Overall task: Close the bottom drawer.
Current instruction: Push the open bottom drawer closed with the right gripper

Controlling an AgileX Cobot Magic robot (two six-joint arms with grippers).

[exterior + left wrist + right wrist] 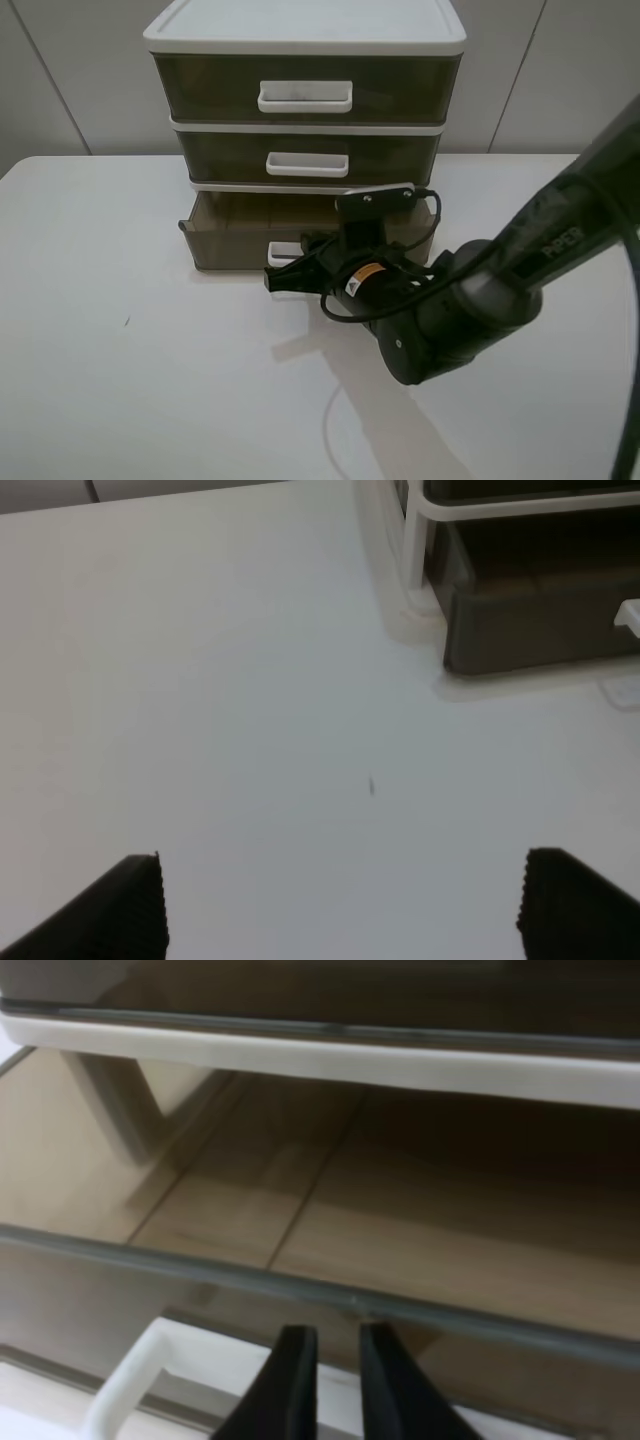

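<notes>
Pushing the bottom drawer (225, 245) home looks best done with a flat, level shove on its front wall near the middle. The force should run straight toward the back of the unit, so the drawer slides in squarely and the light frame does not skid across the desk (120, 350). A slow push until the front sits flush under the drawer above should finish the job.

Nearest the high camera, the right arm reaches in low from the right. Its right end effector (275, 276) is clenched almost fully, with only a thin slit between the two dark fingers (290, 1380), and it grasps nothing. In the right wrist view the tips point at the drawer's smoky brown front, just below the rim (300, 1285) and beside the white handle (130, 1380). Whether they actually touch the plastic cannot be told.

The drawer sits pulled partway out at the lowest tier and appears to be bare inside. Above and behind it, the middle drawer (220, 155) and the top drawer (200, 90) sit closed in the white drawer unit (300, 25).

The left end effector (345, 880) is released, fingers spread wide, hovering over bare desk well apart from the drawer's corner (530, 620).
</notes>
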